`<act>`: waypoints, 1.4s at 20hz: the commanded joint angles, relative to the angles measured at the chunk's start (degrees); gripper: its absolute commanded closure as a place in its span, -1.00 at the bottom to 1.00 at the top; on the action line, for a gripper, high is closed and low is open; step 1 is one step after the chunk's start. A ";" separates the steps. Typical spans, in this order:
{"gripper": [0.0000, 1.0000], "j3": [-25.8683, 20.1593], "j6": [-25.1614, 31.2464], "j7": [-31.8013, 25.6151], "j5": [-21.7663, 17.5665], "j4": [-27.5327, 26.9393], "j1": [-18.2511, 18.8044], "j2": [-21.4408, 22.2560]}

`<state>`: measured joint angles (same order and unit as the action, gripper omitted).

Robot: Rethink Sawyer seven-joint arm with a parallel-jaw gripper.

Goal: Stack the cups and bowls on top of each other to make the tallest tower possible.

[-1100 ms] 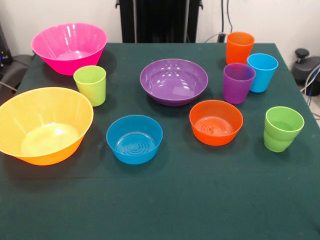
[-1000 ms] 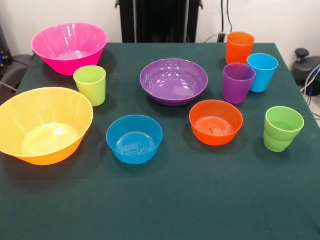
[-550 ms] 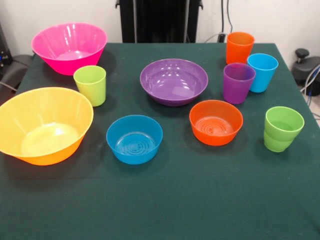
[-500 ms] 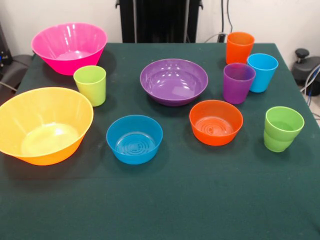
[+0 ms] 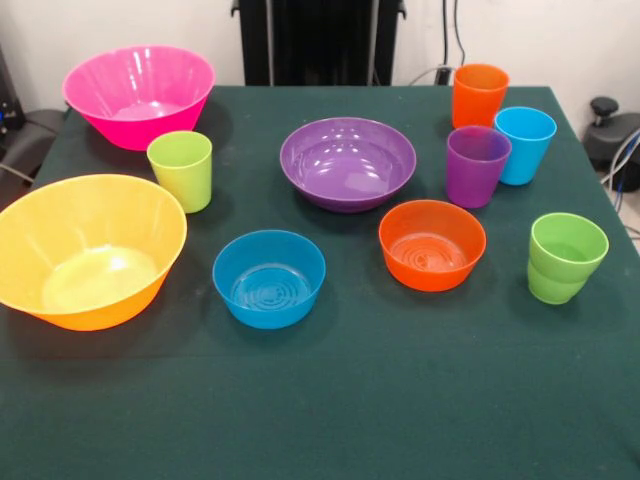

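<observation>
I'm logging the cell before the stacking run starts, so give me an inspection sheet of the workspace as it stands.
Surface: dark green cloth covers the table, front part bare.
Job's things: five bowls, all upright and apart: pink bowl, yellow-orange bowl, purple bowl, blue bowl, orange bowl. Five upright cups: lime-yellow cup, orange cup, purple cup, light blue cup, green cup. Nothing is stacked yet.
Clutter: nothing seen.
Grippers: gripper not in view.
Cables: cables hang against the wall behind the table; more at the right edge.
Surroundings: black pedestal behind the table, white wall, dark gear at both sides.
</observation>
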<state>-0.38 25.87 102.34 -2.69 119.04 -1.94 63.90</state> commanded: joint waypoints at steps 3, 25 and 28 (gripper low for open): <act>-1.00 -7.29 8.80 -1.08 -2.80 -10.84 -0.08 -7.63; -1.00 -9.56 -9.63 -0.16 -16.72 -1.17 7.51 -17.55; -1.00 -9.80 -9.10 -0.22 -17.23 -1.41 7.76 -17.95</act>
<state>-5.45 18.47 102.34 -14.86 114.87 5.09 50.55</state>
